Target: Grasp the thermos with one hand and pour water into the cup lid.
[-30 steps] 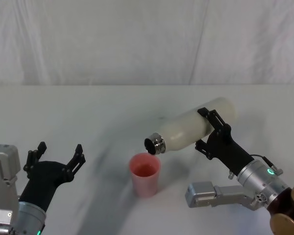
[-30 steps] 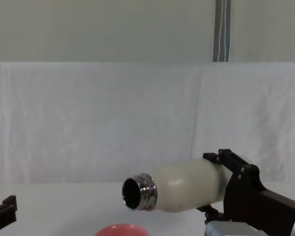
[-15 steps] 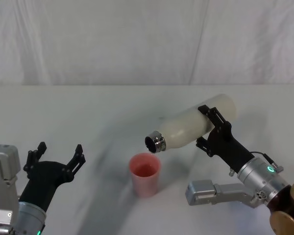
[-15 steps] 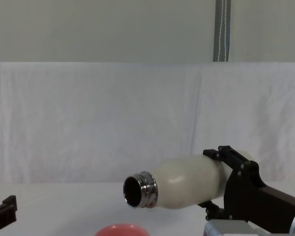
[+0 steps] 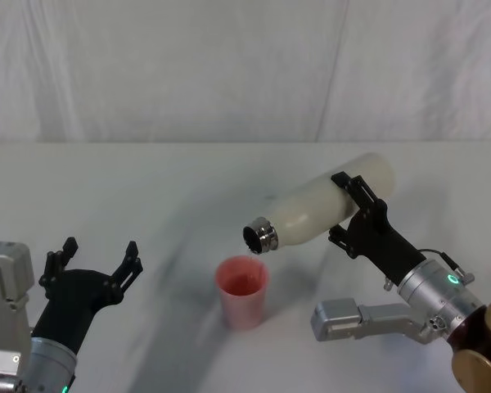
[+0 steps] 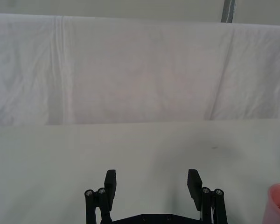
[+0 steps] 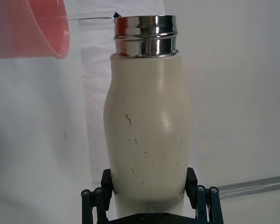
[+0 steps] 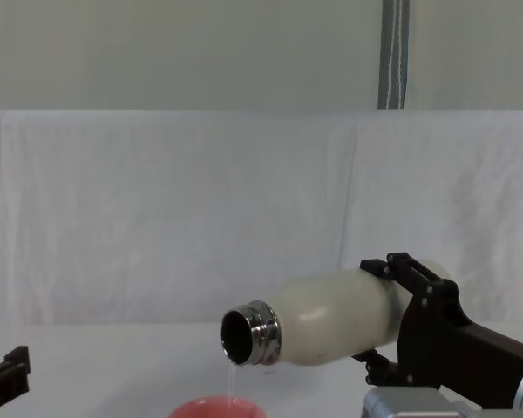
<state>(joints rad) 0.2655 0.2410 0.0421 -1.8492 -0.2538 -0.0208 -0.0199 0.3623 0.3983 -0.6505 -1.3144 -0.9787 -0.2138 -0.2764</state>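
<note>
The cream-white thermos [image 5: 307, 217] is held tilted, almost level, with its steel mouth pointing down-left over the red-pink cup lid [image 5: 243, 291]. My right gripper [image 5: 345, 210] is shut on the thermos body near its base. In the chest view a thin stream of water [image 8: 233, 379] falls from the mouth of the thermos [image 8: 322, 318] into the cup lid [image 8: 216, 407]. The right wrist view shows the thermos [image 7: 147, 121] between the fingers, with the water [image 7: 91, 17] running to the cup lid [image 7: 32, 32]. My left gripper [image 5: 98, 250] rests open at the near left, holding nothing.
A white cloth covers the table [image 5: 147, 188] and hangs as a backdrop behind it. A grey block of my right arm [image 5: 344, 319] lies low, just right of the cup lid. A metal pole [image 8: 392, 52] stands behind the backdrop.
The thermos has shifted slightly up and right, and a thin stream of water now runs from its mouth into the cup lid. The left arm has not moved.
</note>
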